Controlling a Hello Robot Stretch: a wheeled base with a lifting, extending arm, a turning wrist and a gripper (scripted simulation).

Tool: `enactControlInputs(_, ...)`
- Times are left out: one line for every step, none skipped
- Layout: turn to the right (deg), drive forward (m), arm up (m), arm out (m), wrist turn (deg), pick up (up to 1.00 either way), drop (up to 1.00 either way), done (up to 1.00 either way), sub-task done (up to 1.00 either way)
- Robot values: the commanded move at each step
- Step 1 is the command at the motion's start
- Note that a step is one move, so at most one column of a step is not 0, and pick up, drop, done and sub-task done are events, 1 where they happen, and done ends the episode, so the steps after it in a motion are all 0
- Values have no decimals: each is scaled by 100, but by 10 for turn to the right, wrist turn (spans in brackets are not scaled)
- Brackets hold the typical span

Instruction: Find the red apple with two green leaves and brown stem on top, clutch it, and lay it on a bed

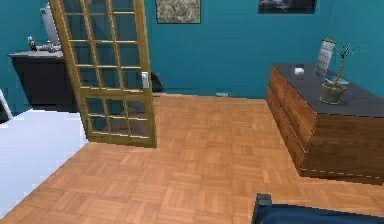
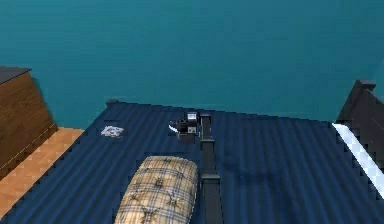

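Hovering over the bed [image 2: 280, 160], we are holding the arm [image 2: 208, 172] out with the end effector [image 2: 180, 128] near the bed's far edge. Whether it is carrying the apple we cannot tell. We are probably at the laying step, and next comes lowering gently.

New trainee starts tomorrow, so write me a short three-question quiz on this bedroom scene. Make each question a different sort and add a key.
1. True or false: the potted plant hangs from the ceiling.
2. Multiple choice: what lies on the dark blue bed beside the arm?
A. plaid pillow
B. laptop
C. folded towel
3. Short answer: what colour are the walls?

Key
1. False: it stands on the wooden dresser.
2. A.
3. Teal.
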Motion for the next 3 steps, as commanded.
enactControlInputs(0, 0, -32, 0, 0, 0, 0, 0, 0)
enactControlInputs(0, 0, 0, 0, 0, 0, 100, 0, 0)
enactControlInputs(0, 0, 10, 0, 0, 0, 0, 0, 0)
